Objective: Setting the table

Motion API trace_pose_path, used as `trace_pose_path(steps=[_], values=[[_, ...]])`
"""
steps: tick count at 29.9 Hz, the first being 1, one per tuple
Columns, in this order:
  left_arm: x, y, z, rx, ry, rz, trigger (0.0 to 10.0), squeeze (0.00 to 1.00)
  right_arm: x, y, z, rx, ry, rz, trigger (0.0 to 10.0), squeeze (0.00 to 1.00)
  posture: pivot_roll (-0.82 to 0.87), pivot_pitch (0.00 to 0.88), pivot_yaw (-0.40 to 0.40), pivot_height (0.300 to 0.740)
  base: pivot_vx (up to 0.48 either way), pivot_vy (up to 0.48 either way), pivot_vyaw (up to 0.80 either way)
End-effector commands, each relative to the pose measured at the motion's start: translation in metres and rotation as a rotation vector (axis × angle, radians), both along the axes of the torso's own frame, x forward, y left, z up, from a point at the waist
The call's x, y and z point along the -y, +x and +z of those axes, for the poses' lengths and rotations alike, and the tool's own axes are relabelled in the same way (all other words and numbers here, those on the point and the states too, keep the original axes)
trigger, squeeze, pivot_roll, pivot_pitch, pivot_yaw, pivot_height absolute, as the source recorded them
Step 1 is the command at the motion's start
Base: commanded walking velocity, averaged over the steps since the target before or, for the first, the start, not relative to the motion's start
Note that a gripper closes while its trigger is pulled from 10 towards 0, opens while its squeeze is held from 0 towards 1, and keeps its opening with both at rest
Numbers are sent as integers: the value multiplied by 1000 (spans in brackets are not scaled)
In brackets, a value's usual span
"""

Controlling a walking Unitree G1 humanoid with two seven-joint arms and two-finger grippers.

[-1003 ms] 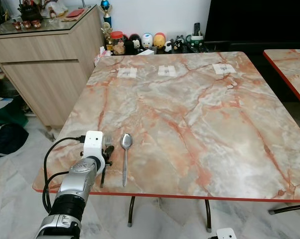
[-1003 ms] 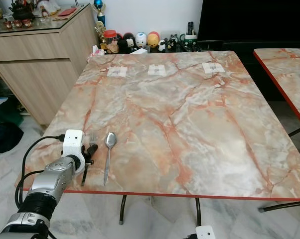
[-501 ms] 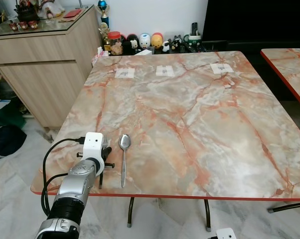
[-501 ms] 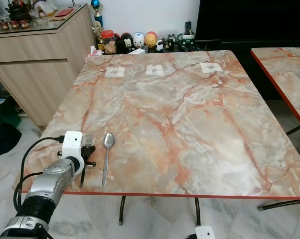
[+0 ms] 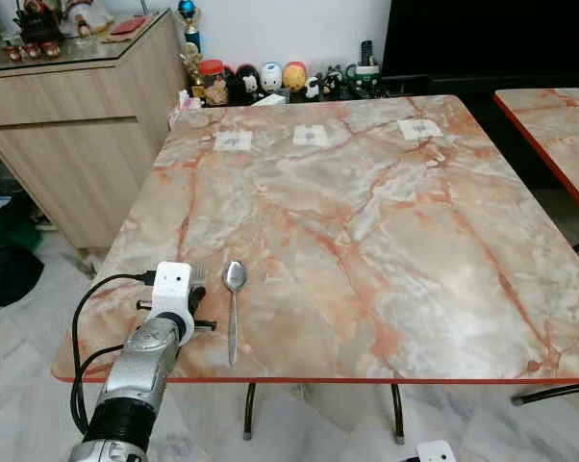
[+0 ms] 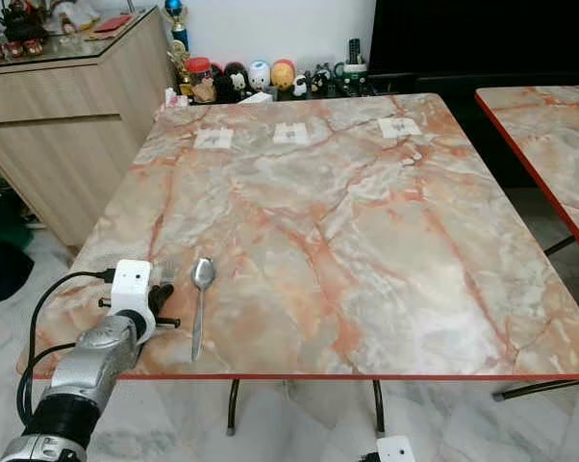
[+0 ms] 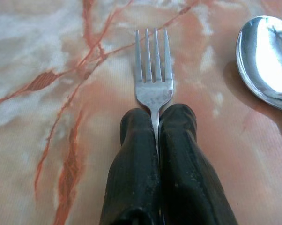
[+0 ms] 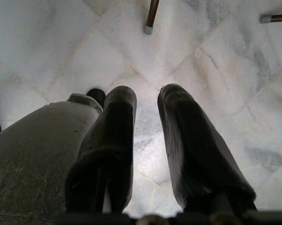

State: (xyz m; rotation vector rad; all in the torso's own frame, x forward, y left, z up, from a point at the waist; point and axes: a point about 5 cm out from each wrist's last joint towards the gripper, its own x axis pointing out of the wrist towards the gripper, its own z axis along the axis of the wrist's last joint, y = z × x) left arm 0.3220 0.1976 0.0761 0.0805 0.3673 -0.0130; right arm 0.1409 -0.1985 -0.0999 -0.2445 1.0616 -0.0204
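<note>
At the lower left of the head views, the left pincer is closed on the handle of a fork, its two black fingers pressed together just behind the tines, which lie flat on the marbled worktop near its front edge. Just beside the fork, to its right in the frame, a spoon lies with its bowl toward the far side. The right pincer hangs over the pale tiled floor with its fingers parted and nothing between them.
</note>
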Motion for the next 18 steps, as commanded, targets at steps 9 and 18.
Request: trace_pose_path(steps=[9,18], values=[[-30,-22,19,241,48,154,10000,0,-1,-1,-1,-11,2,10,10000,0,-26,19,43,740,0,0,0],[-45,-41,38,384,23,206,10000,0,-1,-1,-1,-10,4,12,10000,0,-22,23,42,740,0,0,0]])
